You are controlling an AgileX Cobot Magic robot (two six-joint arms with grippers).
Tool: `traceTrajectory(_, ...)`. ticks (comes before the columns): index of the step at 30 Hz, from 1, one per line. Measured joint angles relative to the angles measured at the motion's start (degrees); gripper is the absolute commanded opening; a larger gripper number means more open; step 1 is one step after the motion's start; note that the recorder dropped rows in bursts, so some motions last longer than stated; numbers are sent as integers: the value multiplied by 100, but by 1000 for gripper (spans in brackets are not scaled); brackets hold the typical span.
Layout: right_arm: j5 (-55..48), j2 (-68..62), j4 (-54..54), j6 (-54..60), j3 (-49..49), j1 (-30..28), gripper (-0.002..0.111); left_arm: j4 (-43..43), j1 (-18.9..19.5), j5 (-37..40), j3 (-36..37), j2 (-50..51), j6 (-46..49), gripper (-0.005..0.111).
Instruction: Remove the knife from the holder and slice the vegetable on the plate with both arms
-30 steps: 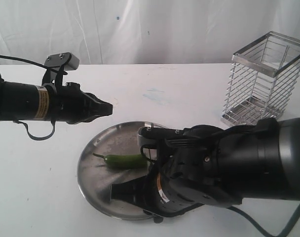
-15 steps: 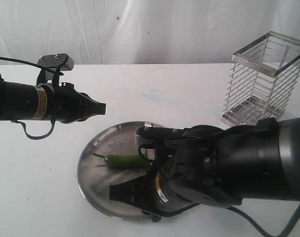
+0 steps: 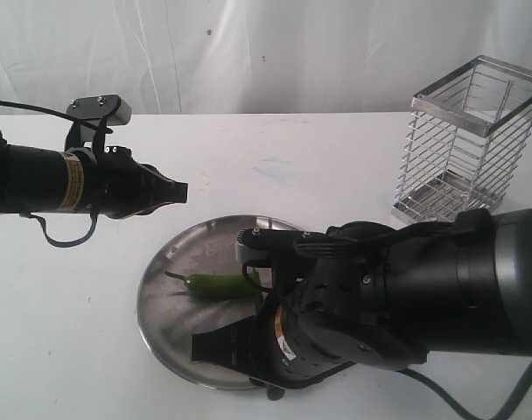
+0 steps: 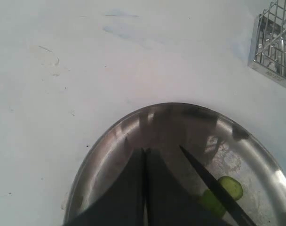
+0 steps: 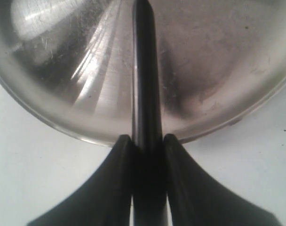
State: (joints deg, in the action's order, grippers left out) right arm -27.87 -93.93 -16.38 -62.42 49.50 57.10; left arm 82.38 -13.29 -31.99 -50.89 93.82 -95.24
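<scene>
Yellow-white label [image 3: 71,182] on left arm [image 3: 25,179], illegible

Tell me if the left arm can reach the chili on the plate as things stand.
Probably yes. The left gripper, shut and empty, hovers near the plate; the chili lies uncovered at its stem end. The right gripper with the knife crowds only the other end.

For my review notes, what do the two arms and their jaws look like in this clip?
Both are thick black cylinders. The left arm carries a yellow-white label, a small grey wrist camera and a looping black cable. The right arm has a similar label and a dark cable. Jaws are black, tapered.
</scene>
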Motion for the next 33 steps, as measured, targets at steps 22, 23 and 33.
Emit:
traceTrajectory(22,-147,0,100,0,0,0,0,0,0,-433,0,0,90,0)
traceTrajectory(23,-147,0,100,0,0,0,0,0,0,-433,0,0,90,0)
traceTrajectory(33,50,0,132,0,0,0,0,0,0,-438,0,0,104,0)
